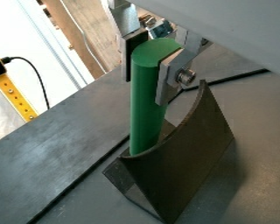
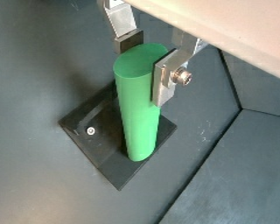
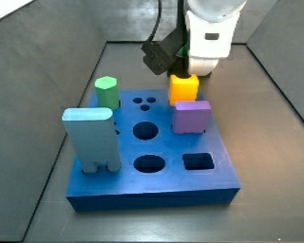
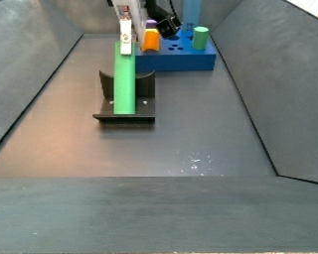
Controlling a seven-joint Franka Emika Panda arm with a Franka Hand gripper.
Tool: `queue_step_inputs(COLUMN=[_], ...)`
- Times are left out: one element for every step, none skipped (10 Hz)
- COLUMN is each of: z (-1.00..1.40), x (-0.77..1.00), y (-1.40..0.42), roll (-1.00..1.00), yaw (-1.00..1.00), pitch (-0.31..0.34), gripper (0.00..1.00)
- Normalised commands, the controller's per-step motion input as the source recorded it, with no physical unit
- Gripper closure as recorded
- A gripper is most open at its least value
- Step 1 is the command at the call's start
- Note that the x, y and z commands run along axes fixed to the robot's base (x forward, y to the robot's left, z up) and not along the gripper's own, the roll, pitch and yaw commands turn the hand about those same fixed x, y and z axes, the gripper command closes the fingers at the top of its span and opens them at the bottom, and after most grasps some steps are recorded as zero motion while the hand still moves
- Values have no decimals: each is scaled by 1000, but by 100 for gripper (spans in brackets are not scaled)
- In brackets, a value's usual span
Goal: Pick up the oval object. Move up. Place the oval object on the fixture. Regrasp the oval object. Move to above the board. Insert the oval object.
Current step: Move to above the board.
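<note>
You've got the gripper (image 2: pixel 150 54) over the fixture (image 2: pixel 94 131), closed on the top end of the oval object (image 2: pixel 139 105). In both wrist views the flat silver fingers (image 1: pixel 175 72) sit on opp. sides of the rod's top end, dark pads against it, so the jaws are only as far apart as the rod is wide. Nothing else between them.

The oval object (image 1: pixel 146 96) leans at a slant, w/ its lower end down on the fixture (image 1: pixel 189 157). In a wrist view the rod's base sits in the angle where the fixture's upright wall meets its base plate; can't tell if it's touching the wall along its length or just beside it. In a side view you see the rod (image 4: pixel 124 76) as a tall green bar rising from the dark fixture (image 4: pixel 127 102), w/ the gripper (image 4: pixel 123 30) at its top.

The fixture sits on the floor of the grey bin, well apart from the board (image 4: pixel 177 60), which lies toward the bin's far end in that view.

On the board (image 3: pixel 155 166) in a side view: a short green hex peg (image 3: pixel 106 93) near one back corner, a yellow peg (image 3: pixel 182 89) and a purple block (image 3: pixel 192 118) along the opp. edge, and a light-blue piece (image 3: pixel 90 140) standing at the front corner. Round and square holes are open in the board's middle and front. The arm (image 3: pixel 200 33) shows behind the board's back edge there; rod mostly hidden in that view.
</note>
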Motion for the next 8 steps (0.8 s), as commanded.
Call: queue_step_inputs(z=[1000, 1000, 1000, 1000, 1000, 1000, 1000, 1000], x=[62, 59, 48, 42, 38, 35, 29, 24], y=[1, 1, 2, 2, 2, 2, 1, -1], roll=[-10, -10, -11, -18, -23, -28, -28, -28], yaw=[-126, -133, -143, -133, -120, -99, -71, -30], pitch=[-69, -61, -27, 26, 67, 105, 141, 179], gripper=[100, 100, 100, 100, 100, 100, 100, 100])
